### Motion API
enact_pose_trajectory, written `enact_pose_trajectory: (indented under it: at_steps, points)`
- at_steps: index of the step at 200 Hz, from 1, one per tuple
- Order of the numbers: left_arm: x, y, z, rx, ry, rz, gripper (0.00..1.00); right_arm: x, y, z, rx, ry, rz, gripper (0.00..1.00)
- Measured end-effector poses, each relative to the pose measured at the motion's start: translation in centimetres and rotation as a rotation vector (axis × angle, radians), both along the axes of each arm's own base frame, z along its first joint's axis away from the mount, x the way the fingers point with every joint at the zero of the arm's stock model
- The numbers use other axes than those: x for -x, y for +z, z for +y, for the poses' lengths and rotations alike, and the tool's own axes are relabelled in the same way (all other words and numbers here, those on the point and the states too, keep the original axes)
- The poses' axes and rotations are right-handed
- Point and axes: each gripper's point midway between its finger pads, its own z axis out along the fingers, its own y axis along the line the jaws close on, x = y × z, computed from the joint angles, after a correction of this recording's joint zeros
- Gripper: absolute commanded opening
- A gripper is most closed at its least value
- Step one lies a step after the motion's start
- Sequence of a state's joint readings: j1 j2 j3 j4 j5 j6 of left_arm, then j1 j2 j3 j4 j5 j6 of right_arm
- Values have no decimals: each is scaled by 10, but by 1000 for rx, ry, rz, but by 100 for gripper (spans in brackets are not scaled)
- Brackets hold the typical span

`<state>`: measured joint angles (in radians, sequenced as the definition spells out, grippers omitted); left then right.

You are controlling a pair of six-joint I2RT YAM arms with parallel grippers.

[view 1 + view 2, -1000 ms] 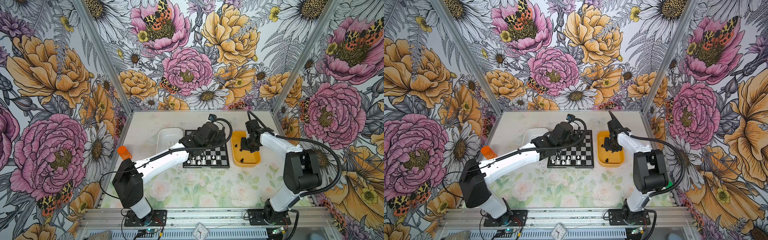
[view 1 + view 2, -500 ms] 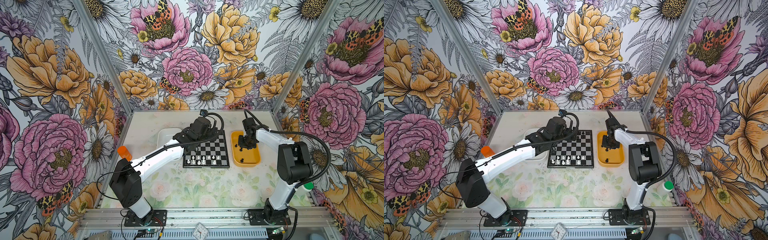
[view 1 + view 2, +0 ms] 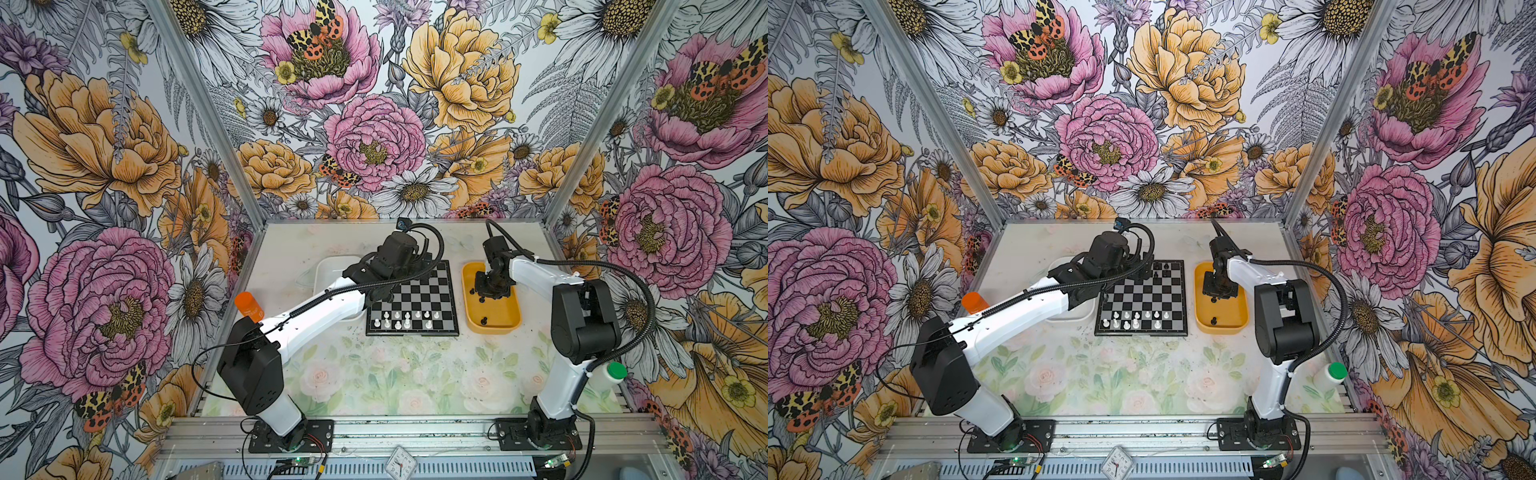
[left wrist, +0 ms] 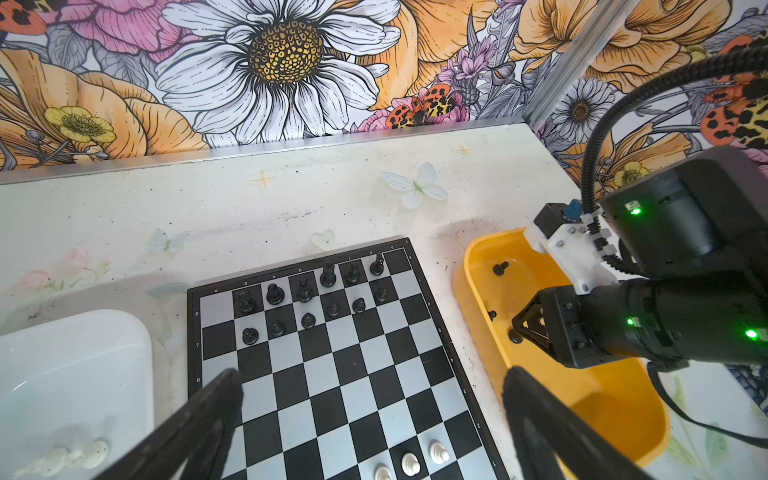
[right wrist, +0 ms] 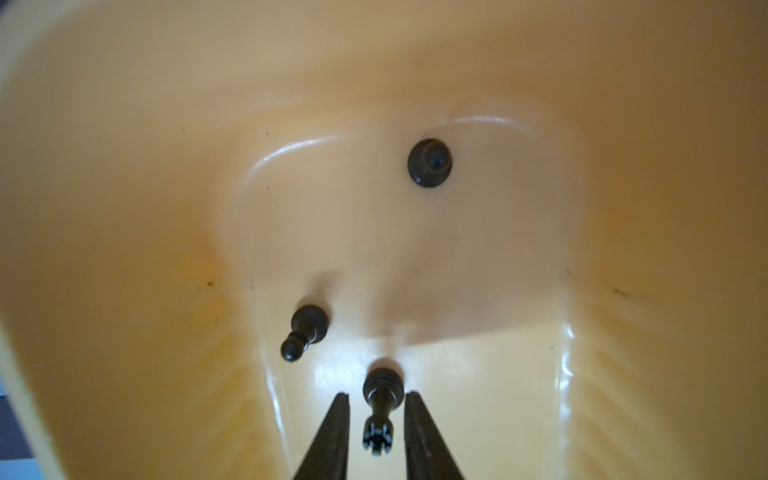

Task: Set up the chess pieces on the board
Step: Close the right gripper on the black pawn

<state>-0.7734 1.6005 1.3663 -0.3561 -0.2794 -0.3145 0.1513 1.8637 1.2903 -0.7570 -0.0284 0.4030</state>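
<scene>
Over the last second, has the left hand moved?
Yes. The left hand has shifted left across the far half of the board, toward the white tray.

We saw white shells on the left arm (image 3: 320, 311) and right arm (image 3: 536, 278), black joint housings (image 3: 582, 324), ribbed black cable conduits (image 4: 585, 170), green indicator lights (image 4: 635, 211), and slim black fingers (image 4: 199, 415) on the left gripper (image 4: 372, 376).

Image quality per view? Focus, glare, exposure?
Right wrist view: soft focus overall, glare streaks on the yellow tray, its upper corners dim; left wrist view: left end effector blurred up close, white tray nearly washed out; both top views: sharp, evenly lit.
</scene>
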Motion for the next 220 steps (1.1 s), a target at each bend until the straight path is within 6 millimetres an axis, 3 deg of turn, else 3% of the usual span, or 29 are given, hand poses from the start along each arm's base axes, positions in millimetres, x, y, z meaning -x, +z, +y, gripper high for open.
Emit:
enact_pose_trajectory:
  at_steps: [220]
  points:
    - [7,3,10,2,6,-2,99,-1,-7,1,4,1,17,14]
